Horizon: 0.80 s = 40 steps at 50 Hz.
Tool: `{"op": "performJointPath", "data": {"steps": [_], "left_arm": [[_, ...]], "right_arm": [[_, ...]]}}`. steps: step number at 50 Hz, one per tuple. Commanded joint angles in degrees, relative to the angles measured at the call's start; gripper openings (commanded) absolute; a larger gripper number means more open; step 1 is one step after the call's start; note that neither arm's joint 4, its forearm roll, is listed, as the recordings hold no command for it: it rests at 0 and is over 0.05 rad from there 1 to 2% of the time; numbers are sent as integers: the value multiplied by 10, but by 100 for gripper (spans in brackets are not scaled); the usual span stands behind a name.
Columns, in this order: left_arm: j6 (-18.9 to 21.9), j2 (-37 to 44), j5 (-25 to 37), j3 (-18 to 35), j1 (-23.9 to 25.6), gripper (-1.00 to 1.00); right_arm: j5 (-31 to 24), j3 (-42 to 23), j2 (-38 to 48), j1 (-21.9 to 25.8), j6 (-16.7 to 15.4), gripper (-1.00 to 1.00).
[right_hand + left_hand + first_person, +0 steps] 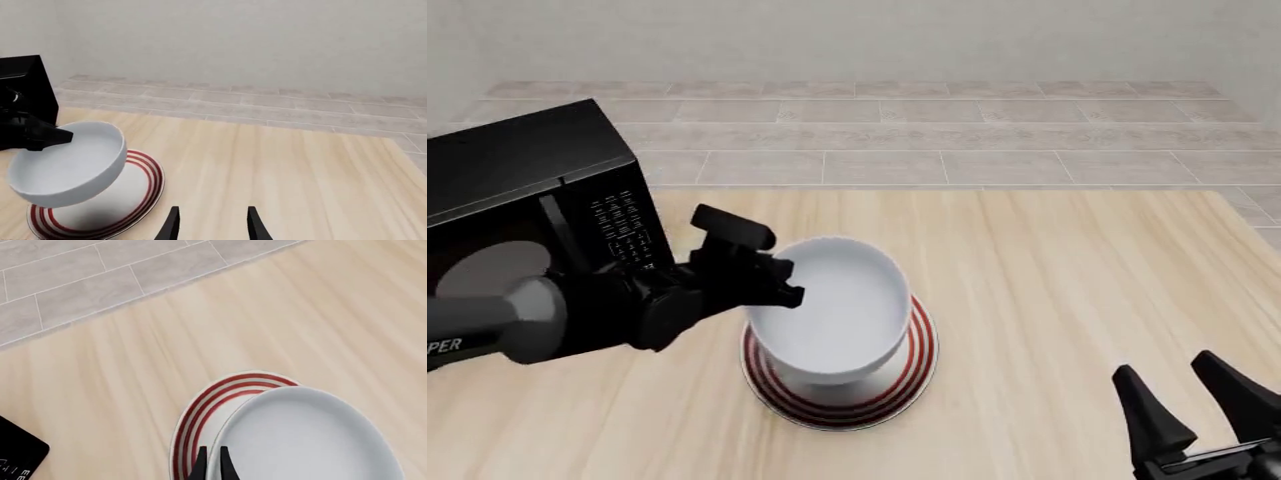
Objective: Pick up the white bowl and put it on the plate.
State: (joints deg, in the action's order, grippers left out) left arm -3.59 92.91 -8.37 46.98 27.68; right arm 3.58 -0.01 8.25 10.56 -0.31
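White bowl (pixel 834 315) is tilted, opening facing up and toward the left arm, held just above the plate (pixel 917 365), whose red rings show beneath it. Left gripper (pixel 785 285) is clamped on the bowl's left rim. Right gripper (pixel 1194 395) sits well apart at the table's (pixel 1068 270) near right, fingers spread, holding nothing.

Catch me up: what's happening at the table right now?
The left gripper is shut on the rim of the white bowl, holding it tilted just above the plate. In the right wrist view the bowl has not yet settled flat. The right gripper sits open, off to the side, holding nothing. A black microwave stands at left.
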Motion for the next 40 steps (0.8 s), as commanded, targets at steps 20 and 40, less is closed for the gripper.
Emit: {"op": "performJointPath", "data": {"steps": [20,40], "left_arm": [[-2,103,-38,29,-7,-100],[-2,133,-53,31,-7,-100]], "right_arm": [[17,0,21,3,-1,100],[2,0,4,0,2,100]]}}
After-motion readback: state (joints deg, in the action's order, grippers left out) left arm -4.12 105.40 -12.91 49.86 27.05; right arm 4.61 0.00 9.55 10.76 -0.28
